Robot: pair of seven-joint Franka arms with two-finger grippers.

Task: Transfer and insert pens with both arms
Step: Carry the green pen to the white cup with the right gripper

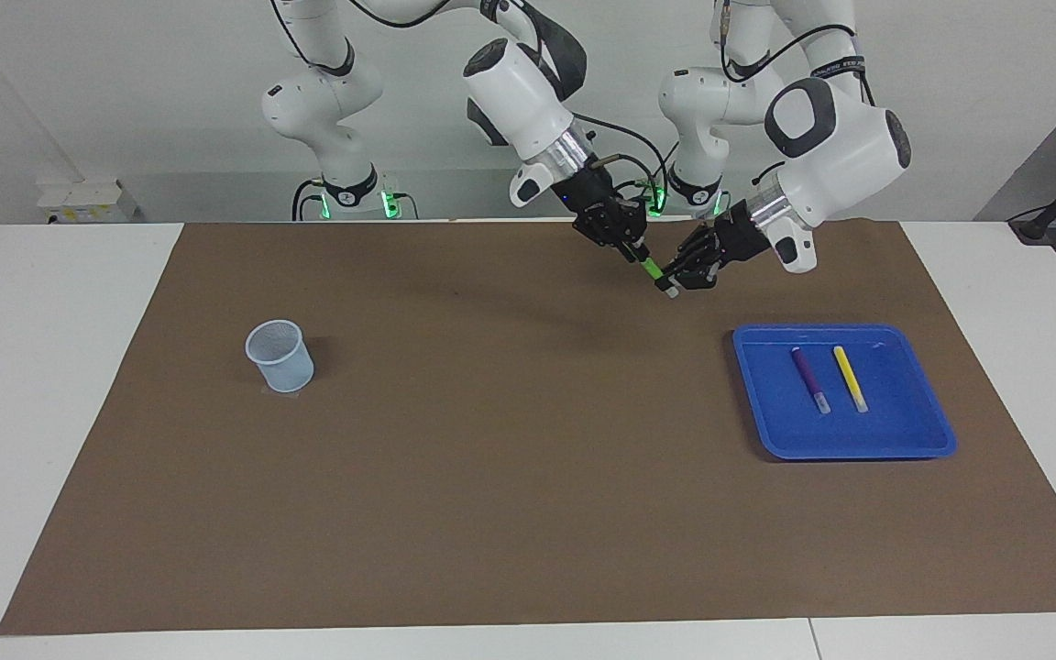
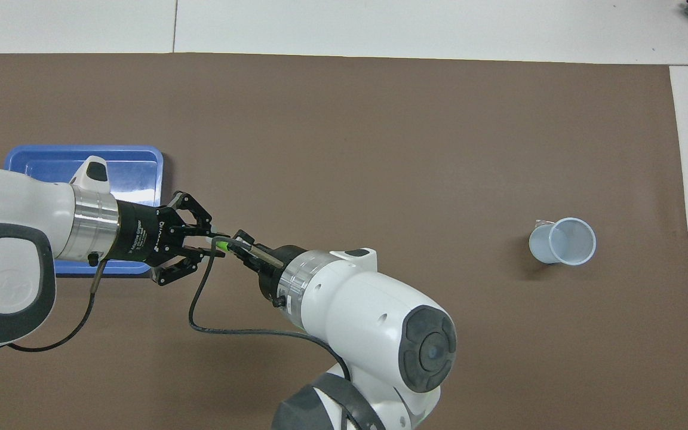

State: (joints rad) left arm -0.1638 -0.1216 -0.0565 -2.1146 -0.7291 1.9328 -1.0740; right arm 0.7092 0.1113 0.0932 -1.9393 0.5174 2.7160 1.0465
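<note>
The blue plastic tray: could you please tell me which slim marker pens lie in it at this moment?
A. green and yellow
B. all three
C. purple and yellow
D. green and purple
C: the blue plastic tray holds only the purple pen and the yellow pen; the green pen is up between the two grippers.

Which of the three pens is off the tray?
The green pen, held in the air between the right gripper and left gripper. The purple pen and yellow pen lie in the blue tray.
</note>
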